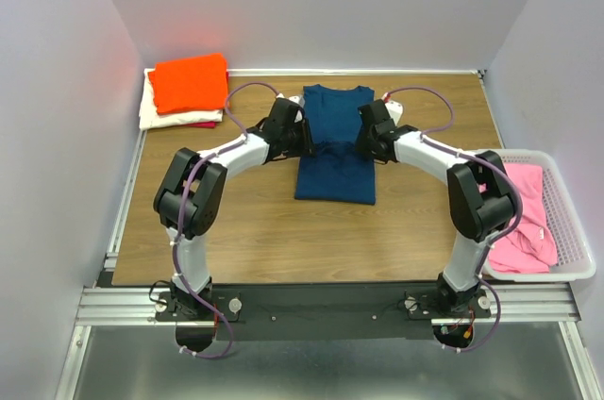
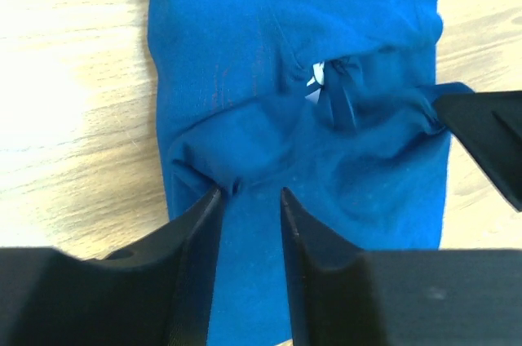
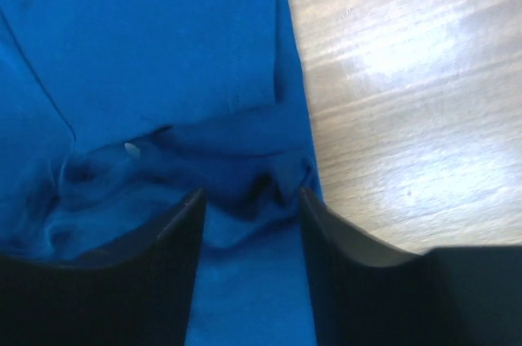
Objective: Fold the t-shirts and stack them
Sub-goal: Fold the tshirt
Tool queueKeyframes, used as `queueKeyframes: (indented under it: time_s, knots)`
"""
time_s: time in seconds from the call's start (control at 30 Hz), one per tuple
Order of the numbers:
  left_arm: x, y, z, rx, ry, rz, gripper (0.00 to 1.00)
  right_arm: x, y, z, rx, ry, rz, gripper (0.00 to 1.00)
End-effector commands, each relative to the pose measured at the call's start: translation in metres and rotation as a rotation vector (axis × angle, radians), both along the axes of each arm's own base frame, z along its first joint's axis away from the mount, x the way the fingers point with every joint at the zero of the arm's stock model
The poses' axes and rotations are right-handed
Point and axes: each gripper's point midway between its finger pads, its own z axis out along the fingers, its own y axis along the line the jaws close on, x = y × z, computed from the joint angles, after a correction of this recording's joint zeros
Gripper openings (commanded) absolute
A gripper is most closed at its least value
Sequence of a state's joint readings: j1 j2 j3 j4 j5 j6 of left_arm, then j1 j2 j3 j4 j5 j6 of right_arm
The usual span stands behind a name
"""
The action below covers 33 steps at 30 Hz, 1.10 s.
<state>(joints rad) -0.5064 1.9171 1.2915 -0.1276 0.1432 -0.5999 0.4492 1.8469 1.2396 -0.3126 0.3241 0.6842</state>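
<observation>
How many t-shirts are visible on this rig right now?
5: orange tee, cream-white tee and red tee stacked back left; navy tee at centre; pink tee in the basket, which may hide more.

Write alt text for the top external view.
A navy tee lies on a table, with the left gripper and right gripper at its side edges. A stack of tees, orange on top, sits far left; a pink tee lies in a basket at right.

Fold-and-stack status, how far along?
Done: orange cloth tee, cream tee, red tee stacked far left. In hand: navy blue tee mid-table, part folded, left gripper and right gripper open at its fold. Left: stack it, then pink tee in white basket.
</observation>
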Motion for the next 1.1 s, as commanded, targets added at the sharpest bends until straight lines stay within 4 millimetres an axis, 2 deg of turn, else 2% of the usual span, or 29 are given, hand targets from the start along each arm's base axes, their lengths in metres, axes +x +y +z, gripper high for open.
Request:
queueKeyframes:
  time_s: [0.0,0.07,0.1,0.23,0.37,0.4,0.47,0.53,0.6,0.67,0.73,0.77,0.8,0.83,0.87,0.93,0.97,1.0,1.07]
  knots:
    - [0.014,-0.003,0.045,-0.056,-0.108,-0.02,0.45,0.011,-0.001,0.027,0.008,-0.067,0.011,0.59]
    - [0.014,0.001,0.057,-0.059,-0.13,-0.013,0.46,0.008,-0.005,0.03,-0.001,-0.072,0.012,0.64]
    - [0.011,0.003,0.056,-0.055,-0.127,-0.01,0.45,0.007,-0.006,0.037,0.002,-0.088,0.012,0.64]
    - [-0.001,0.008,0.057,-0.061,-0.12,-0.005,0.43,-0.004,-0.01,0.041,0.005,-0.09,0.022,0.64]
    - [-0.012,0.008,0.046,-0.072,-0.091,-0.006,0.26,-0.014,-0.004,0.037,0.035,-0.068,0.052,0.6]
    - [-0.016,0.005,0.042,-0.074,-0.077,-0.015,0.15,-0.016,0.001,0.034,0.038,-0.062,0.063,0.57]
    - [-0.017,0.003,0.032,-0.069,-0.056,-0.019,0.05,-0.017,0.009,0.027,0.043,-0.044,0.087,0.46]
    - [-0.019,-0.002,0.022,-0.064,-0.036,-0.028,0.0,-0.018,0.016,0.024,0.046,-0.034,0.104,0.42]
    - [-0.016,-0.005,0.017,-0.057,-0.03,-0.03,0.0,-0.016,0.024,0.017,0.045,-0.02,0.12,0.41]
    - [-0.014,-0.005,0.004,-0.04,-0.005,-0.028,0.0,-0.011,0.028,0.016,0.046,-0.019,0.123,0.4]
    - [-0.008,-0.008,0.003,-0.037,-0.006,-0.029,0.0,-0.008,0.029,0.006,0.031,-0.002,0.129,0.39]
    - [-0.007,-0.008,-0.003,-0.028,0.007,-0.028,0.0,-0.006,0.029,0.004,0.025,0.0,0.131,0.39]
    - [-0.002,-0.011,0.001,-0.034,-0.006,-0.027,0.0,-0.002,0.03,0.0,0.019,0.006,0.135,0.39]
    - [0.0,-0.012,-0.006,-0.023,0.009,-0.025,0.0,-0.001,0.031,-0.002,0.015,0.008,0.135,0.39]
    - [0.007,-0.014,-0.001,-0.02,-0.01,-0.025,0.0,0.004,0.033,-0.006,0.01,0.012,0.139,0.39]
    - [0.015,-0.014,-0.003,-0.004,-0.013,-0.017,0.0,0.009,0.034,-0.008,0.003,0.012,0.138,0.39]
    - [0.017,-0.011,-0.011,0.012,0.002,-0.01,0.0,0.012,0.034,-0.009,-0.005,0.009,0.137,0.39]
    - [0.026,-0.012,-0.007,0.011,-0.012,-0.005,0.0,0.018,0.035,-0.006,-0.01,-0.003,0.139,0.39]
    - [0.031,-0.011,-0.017,0.023,0.005,-0.002,0.0,0.023,0.035,-0.016,-0.023,0.011,0.137,0.39]
